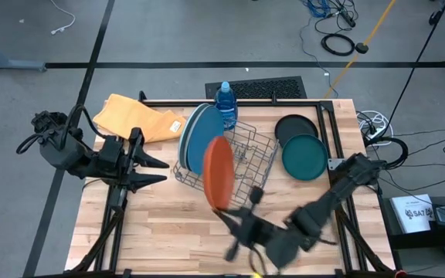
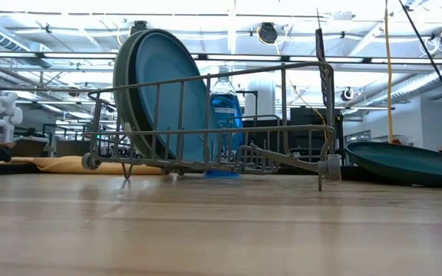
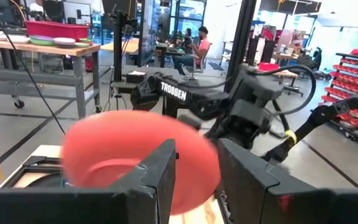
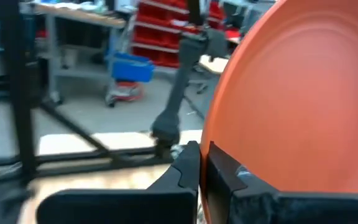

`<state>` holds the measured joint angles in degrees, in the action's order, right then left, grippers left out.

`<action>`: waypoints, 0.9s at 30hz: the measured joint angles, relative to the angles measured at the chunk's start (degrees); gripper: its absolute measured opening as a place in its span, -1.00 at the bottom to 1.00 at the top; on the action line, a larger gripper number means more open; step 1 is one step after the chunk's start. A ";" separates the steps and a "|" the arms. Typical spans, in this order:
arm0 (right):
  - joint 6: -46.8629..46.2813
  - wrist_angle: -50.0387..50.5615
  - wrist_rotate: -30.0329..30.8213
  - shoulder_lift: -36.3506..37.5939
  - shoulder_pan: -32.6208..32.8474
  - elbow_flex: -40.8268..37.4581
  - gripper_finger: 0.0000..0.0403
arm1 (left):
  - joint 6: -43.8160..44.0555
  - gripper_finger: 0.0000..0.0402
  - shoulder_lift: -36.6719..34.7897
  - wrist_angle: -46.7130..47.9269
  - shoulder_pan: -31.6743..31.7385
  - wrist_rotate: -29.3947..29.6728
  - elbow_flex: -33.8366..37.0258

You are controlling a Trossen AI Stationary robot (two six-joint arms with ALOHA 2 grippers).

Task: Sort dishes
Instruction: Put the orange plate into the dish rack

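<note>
My right gripper (image 1: 232, 222) is shut on the orange plate (image 1: 217, 174), which stands on edge above the wire rack's (image 1: 246, 158) near side. The same plate (image 3: 135, 155) shows in the left wrist view, blurred, and does not show in the low view. The large blue and grey plates (image 1: 198, 139) stand on edge in the rack's left end (image 2: 159, 92). The dark teal plate (image 1: 304, 157) lies flat on the table to the right of the rack, and the black plate (image 1: 295, 127) lies just beyond it. My left gripper (image 1: 159, 171) is open, left of the rack, pointing at the orange plate. My right gripper pinches the orange plate's rim (image 4: 219, 163) between its two fingers, at the plate's edge nearest the table's near side (image 1: 222, 207). The fingers come from the near right. The plate is upright on edge and lifted clear of the table and the rack.
A blue dish-soap bottle (image 1: 225, 104) stands at the rack's far side. A folded yellow cloth (image 1: 137, 120) lies at the far left. Bare wood (image 1: 168, 232) lies between the rack and the near edge. People sit in the room beyond the table (image 3: 194, 43).
</note>
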<state>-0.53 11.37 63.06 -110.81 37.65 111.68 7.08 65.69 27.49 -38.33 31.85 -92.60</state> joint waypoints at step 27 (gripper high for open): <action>-32.88 -31.20 -3.37 -9.15 -19.39 -23.49 -1.00 | -2.03 -0.39 -4.16 1.83 -4.73 1.26 -0.02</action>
<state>-33.41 -19.83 59.69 -119.96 18.27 88.19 5.05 61.53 29.32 -43.06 33.11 -92.62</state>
